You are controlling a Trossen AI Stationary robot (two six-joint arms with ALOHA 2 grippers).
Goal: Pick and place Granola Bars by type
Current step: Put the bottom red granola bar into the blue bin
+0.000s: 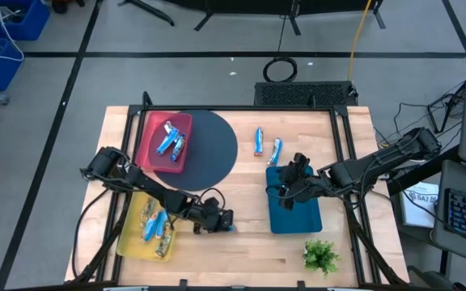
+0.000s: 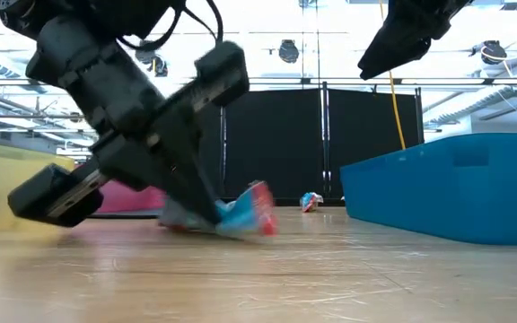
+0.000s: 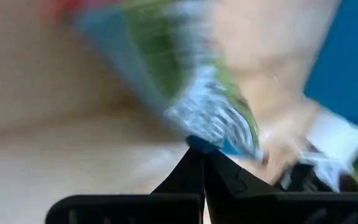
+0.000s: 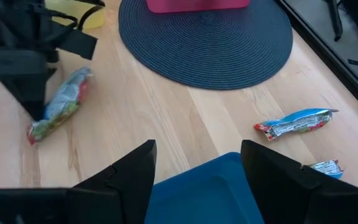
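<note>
A granola bar in a blue, green and silver wrapper with red ends lies on the bare wood to the right of the yellow tray. My left gripper is shut on it. My right gripper hangs open over the blue tray with nothing between its fingers. Two more bars lie on the wood to the right of the round dark mat. More bars lie in the red tray and in the yellow tray. My left gripper pinches the bar's side edge near one end between its two fingertips. The fingers slant down at it from the table's left side, at an angle to the bar. The bar stretches away from the fingertips, low at the table top; I cannot tell whether it is lifted clear.
A small green plant stands at the near right corner. The red tray sits partly on the dark mat at the far left. Bare wood shows between the yellow and blue trays.
</note>
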